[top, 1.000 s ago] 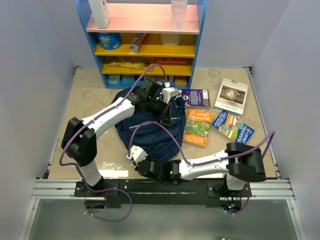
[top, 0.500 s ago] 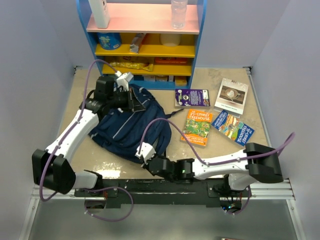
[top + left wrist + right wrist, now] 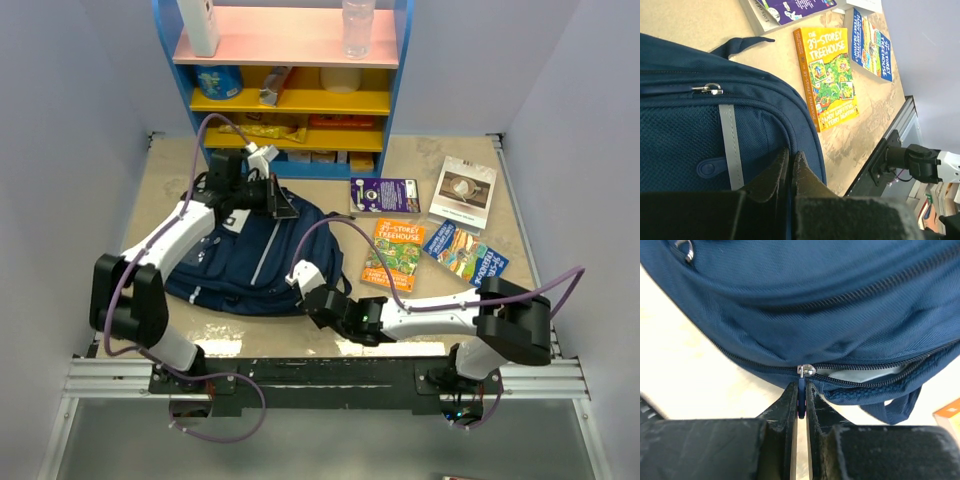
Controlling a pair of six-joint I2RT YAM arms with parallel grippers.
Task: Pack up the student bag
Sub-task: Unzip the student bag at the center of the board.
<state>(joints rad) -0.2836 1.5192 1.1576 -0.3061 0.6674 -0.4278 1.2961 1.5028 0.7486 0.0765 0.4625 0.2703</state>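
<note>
Large navy fabric backpack [image 3: 250, 262] lies flat on beige table [image 3: 165, 175], centre-left, w/ yellow paperback book [image 3: 395, 254] just beside it on the right. Left gripper [image 3: 281, 205] at bag's far edge, fingers pressed together on the fabric. Right gripper [image 3: 800, 402] at near edge, pinching small metal zip pull [image 3: 805, 371]; zip partly open beside it.

Light was bright & even from overhead; soft shadows, faint sheen at table's [image 3: 415, 160] near-left corner. Right gripper [image 3: 801, 392] fingers [image 3: 782, 410] were dark, blurred close-up.
</note>
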